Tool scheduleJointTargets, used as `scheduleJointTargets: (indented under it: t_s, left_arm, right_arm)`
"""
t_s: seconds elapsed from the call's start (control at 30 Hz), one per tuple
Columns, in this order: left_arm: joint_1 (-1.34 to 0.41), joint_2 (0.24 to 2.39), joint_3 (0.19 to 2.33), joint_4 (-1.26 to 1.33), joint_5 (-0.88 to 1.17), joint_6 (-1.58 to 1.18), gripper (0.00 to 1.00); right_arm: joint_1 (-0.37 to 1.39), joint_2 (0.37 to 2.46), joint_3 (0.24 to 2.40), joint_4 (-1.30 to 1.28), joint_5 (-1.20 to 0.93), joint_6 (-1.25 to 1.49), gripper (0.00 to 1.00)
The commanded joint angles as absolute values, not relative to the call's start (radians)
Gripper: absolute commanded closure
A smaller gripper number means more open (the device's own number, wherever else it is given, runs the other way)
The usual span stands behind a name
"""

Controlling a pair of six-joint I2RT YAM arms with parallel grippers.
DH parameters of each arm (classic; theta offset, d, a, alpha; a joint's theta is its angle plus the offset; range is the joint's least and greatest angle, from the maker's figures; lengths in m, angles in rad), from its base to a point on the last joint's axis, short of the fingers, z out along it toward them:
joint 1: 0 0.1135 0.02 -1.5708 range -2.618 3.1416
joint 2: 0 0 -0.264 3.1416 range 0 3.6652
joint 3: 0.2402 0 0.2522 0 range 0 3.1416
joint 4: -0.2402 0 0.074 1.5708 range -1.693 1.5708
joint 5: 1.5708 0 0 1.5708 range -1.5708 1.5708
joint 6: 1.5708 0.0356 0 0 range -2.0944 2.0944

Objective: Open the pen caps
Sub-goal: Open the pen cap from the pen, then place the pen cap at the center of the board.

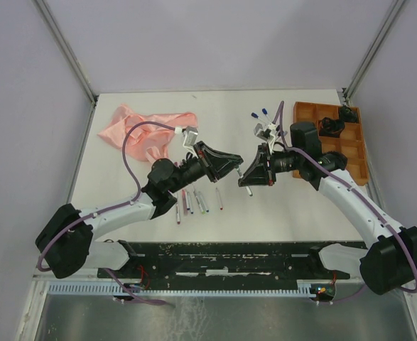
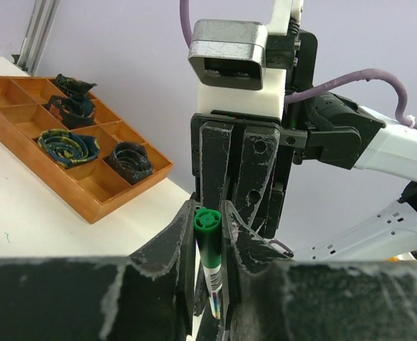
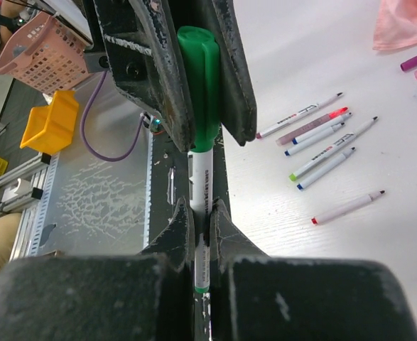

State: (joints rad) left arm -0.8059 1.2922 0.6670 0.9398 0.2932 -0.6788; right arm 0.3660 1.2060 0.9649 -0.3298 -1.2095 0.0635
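One pen (image 3: 199, 174) gripped at both ends — not yet opened.
Above the middle of the table (image 1: 293, 213), the left gripper (image 2: 208, 231) is clamped on the green cap (image 3: 197, 78) while the right gripper (image 3: 202, 217) pinches the white barrel, cap and barrel joined — other pens (image 3: 315, 138) lie loose toward the table's near edge.

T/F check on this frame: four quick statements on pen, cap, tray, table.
1. The left end effector and right end effector hold one green pen between them. True.
2. The green cap is off the barrel. False: it sits on the barrel.
3. The wooden tray is on the left arm's side. False: it is on the right arm's side.
4. Loose pens lie on the table. True.
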Motion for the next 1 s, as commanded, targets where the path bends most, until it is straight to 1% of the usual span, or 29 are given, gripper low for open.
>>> scheduleJointTargets:
  t_s: [0.0, 0.07, 0.1, 0.17, 0.2, 0.3, 0.37, 0.57, 0.67, 0.77, 0.87, 0.97]
  left_arm:
    - [-0.805, 1.285, 0.709, 0.920, 0.292, -0.707, 0.81]
    - [-0.805, 1.284, 0.708, 0.916, 0.296, -0.708, 0.82]
    - [-0.805, 1.283, 0.707, 0.915, 0.296, -0.706, 0.84]
    - [-0.805, 1.278, 0.704, 0.916, 0.298, -0.704, 0.95]
    - [-0.804, 1.276, 0.703, 0.916, 0.296, -0.700, 0.97]
    - [-0.796, 1.263, 0.708, 0.903, 0.274, -0.671, 0.97]
    - [-0.761, 1.253, 0.734, 0.871, 0.262, -0.645, 0.97]
    - [-0.549, 1.279, 0.871, 0.896, 0.197, -0.647, 0.97]
    - [-0.507, 1.311, 0.953, 0.914, 0.149, -0.636, 0.97]
    - [-0.492, 1.334, 1.009, 0.911, 0.143, -0.644, 0.97]
    - [-0.490, 1.315, 1.000, 0.833, 0.144, -0.659, 0.97]
    - [-0.488, 1.277, 0.914, 0.732, 0.145, -0.678, 0.97]
  right_arm:
    - [0.360, 1.200, 1.004, -0.307, -1.205, 0.052, 1.00]
    - [0.355, 1.197, 1.003, -0.305, -1.196, 0.055, 1.00]
    - [0.354, 1.197, 1.000, -0.301, -1.194, 0.058, 1.00]
    - [0.350, 1.198, 0.996, -0.292, -1.193, 0.064, 1.00]
    - [0.350, 1.197, 0.993, -0.291, -1.193, 0.062, 1.00]
    - [0.350, 1.195, 0.981, -0.292, -1.201, 0.042, 1.00]
    - [0.350, 1.191, 0.965, -0.293, -1.208, 0.020, 1.00]
    - [0.350, 1.193, 0.931, -0.287, -1.197, 0.000, 1.00]
    - [0.350, 1.206, 0.920, -0.274, -1.192, 0.008, 1.00]
    - [0.349, 1.216, 0.916, -0.277, -1.175, 0.001, 1.00]
    - [0.313, 1.204, 0.918, -0.317, -1.151, -0.067, 1.00]
    - [0.226, 1.168, 0.897, -0.310, -1.143, -0.095, 1.00]
